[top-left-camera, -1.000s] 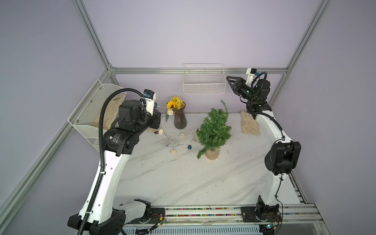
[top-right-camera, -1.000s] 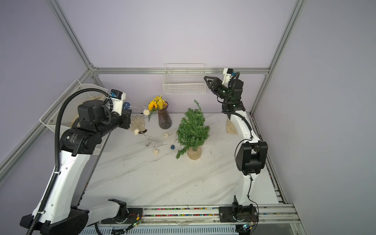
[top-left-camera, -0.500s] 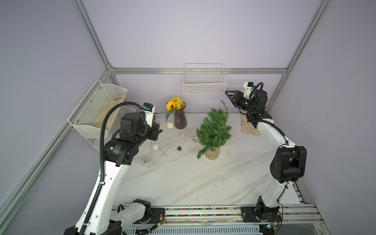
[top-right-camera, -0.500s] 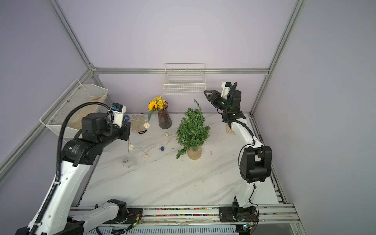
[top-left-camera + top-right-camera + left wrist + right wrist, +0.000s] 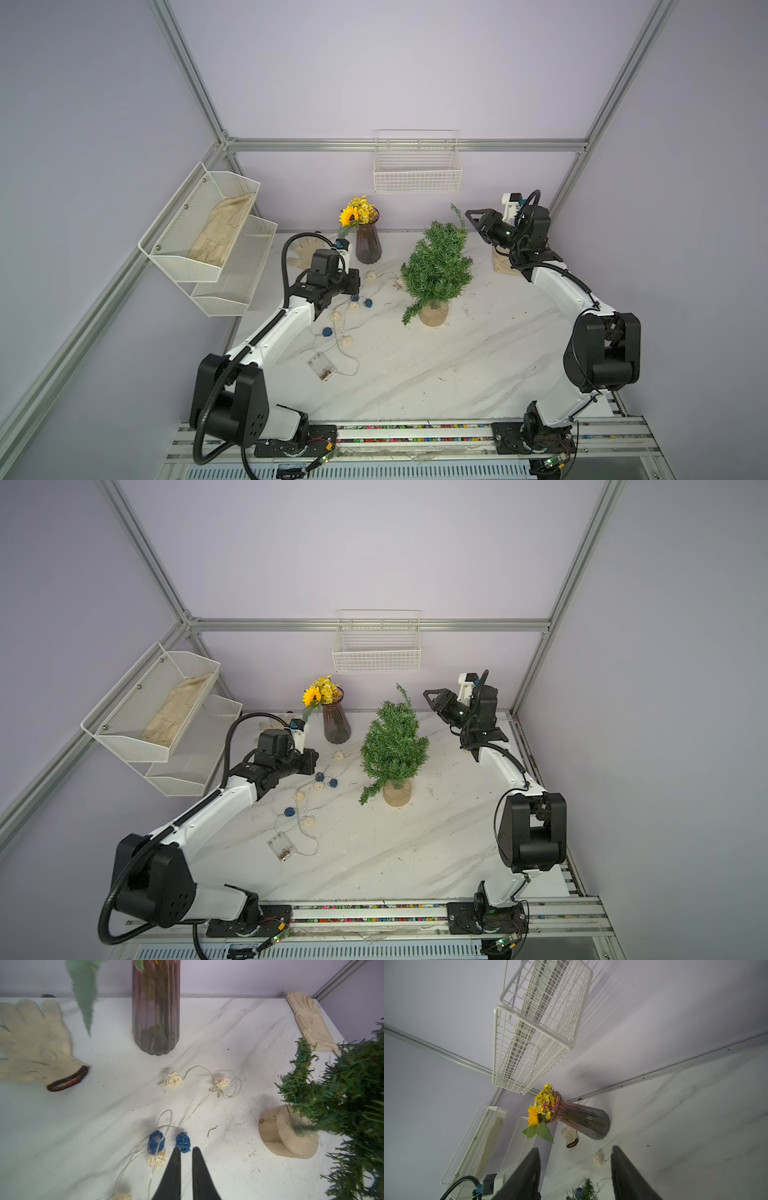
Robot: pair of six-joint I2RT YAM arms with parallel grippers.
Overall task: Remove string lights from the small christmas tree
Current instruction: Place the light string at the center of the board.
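The small christmas tree (image 5: 436, 266) (image 5: 395, 746) stands on its wooden base (image 5: 288, 1132) at mid table, its top sprig (image 5: 584, 1188) beside my right gripper. The string lights (image 5: 345, 309) (image 5: 309, 789) (image 5: 182, 1142) lie loose on the marble left of the tree, and the nearest cream ball (image 5: 400, 281) is beside its lower branches. Their clear battery box (image 5: 321, 368) (image 5: 281, 845) lies nearer the front. My left gripper (image 5: 186, 1148) hovers low over the blue balls, its jaws a narrow gap apart and holding nothing. High beside the treetop, my right gripper (image 5: 469, 216) (image 5: 428, 696) (image 5: 575, 1148) is open and empty.
A dark vase of yellow flowers (image 5: 368, 245) (image 5: 155, 1012) stands behind the lights. One cream glove (image 5: 31, 1043) lies at the back left, another (image 5: 505, 264) at the back right. A wire basket (image 5: 417, 174) hangs on the back wall, and mesh shelves (image 5: 208, 232) hang on the left wall.
My left arm came down from high at the back left toward the table. The lights that hung from it now lie on the marble, and its jaws have parted. The right arm sank a little.
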